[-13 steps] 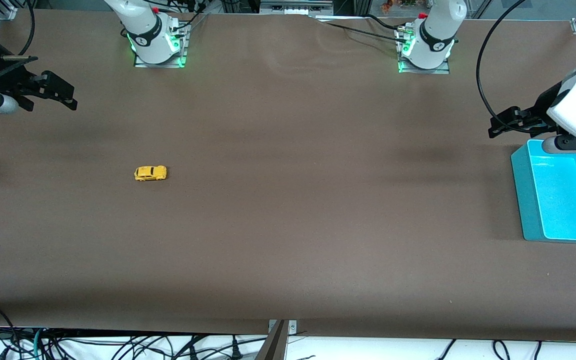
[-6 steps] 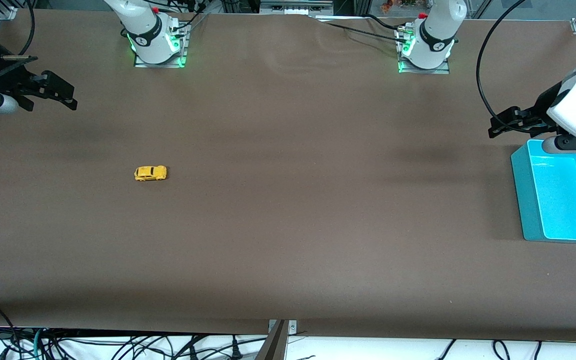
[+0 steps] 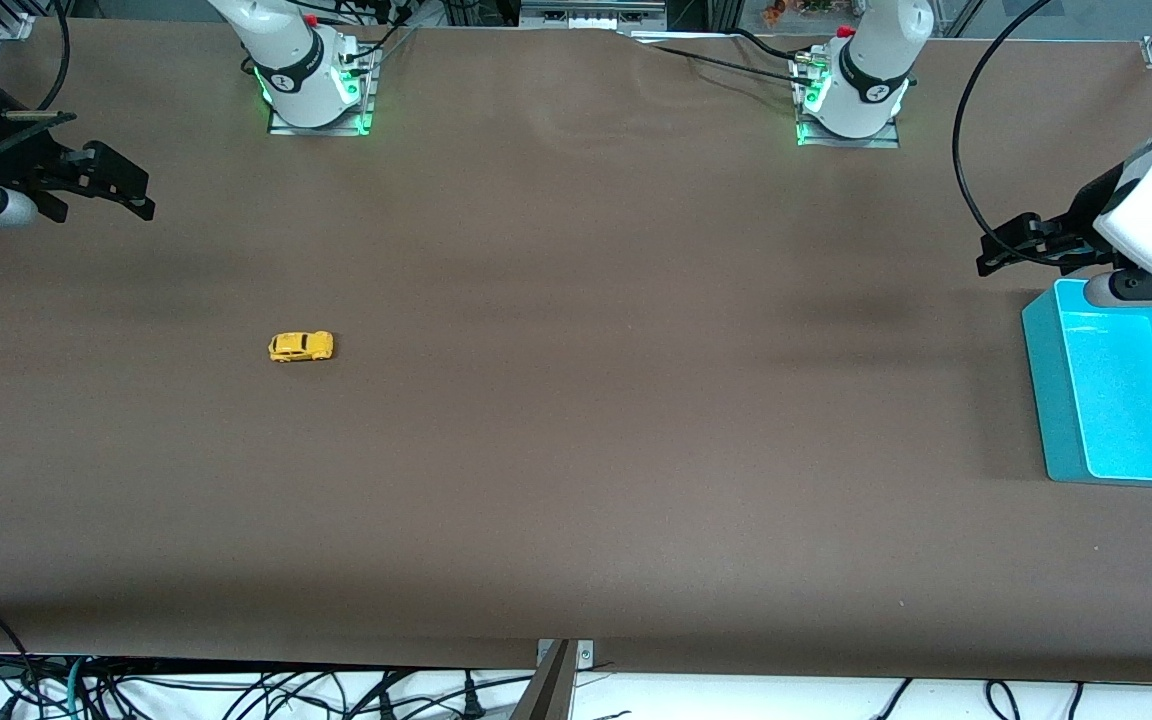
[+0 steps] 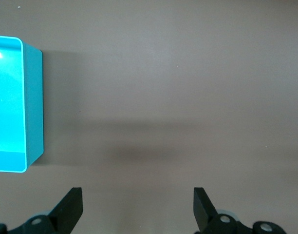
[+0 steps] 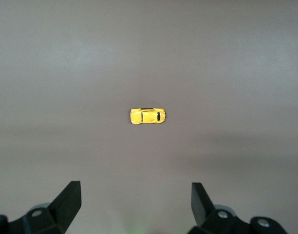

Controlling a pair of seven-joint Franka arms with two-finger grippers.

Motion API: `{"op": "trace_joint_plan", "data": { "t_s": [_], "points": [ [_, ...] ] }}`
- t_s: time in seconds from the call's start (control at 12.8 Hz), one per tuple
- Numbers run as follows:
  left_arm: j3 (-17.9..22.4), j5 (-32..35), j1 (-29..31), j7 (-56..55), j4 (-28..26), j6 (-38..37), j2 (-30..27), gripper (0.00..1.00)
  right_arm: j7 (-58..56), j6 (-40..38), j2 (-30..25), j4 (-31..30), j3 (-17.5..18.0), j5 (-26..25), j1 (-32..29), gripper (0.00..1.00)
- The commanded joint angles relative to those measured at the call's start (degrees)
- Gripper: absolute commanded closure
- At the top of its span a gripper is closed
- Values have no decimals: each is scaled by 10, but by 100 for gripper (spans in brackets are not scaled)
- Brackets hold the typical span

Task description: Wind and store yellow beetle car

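Yellow and tiny, the rounded beetle-shaped toy car [image 3: 301, 346] is sitting on its wheels on the brown table [image 3: 576, 420], toward the right arm's end, well apart from both arms and untouched. The right end effector [image 3: 116, 185] is hovering high over the table edge at that end, its black fingers [image 5: 66, 202] standing wide apart and holding nothing; in the right wrist view the car [image 5: 147, 116] is lying ahead of the fingertips and between their lines, side-on. The left end effector [image 3: 1021, 240] is waiting, equally wide open and empty, just beside the turquoise plastic bin [image 3: 1046, 400] with the bin's wall [image 4: 34, 107] off to one side of its fingers. Judging by this, the task is only beginning: the approach to the car is the step in hand. The next move is calling for the right end effector to descend over the car, line its fingers across the narrow body and close gently, since so small a thing could easily skid or roll away.
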Motion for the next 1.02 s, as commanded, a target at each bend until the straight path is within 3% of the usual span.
{"op": "trace_joint_plan", "data": {
  "t_s": [0.0, 0.94],
  "points": [
    [2, -8, 0, 13, 8, -2, 2, 0, -6, -10, -5, 5, 5, 1, -1, 0],
    [2, -8, 2, 13, 8, -2, 2, 0, -17, -7, 0, -13, 20, -5, -1, 0]
  ]
}}
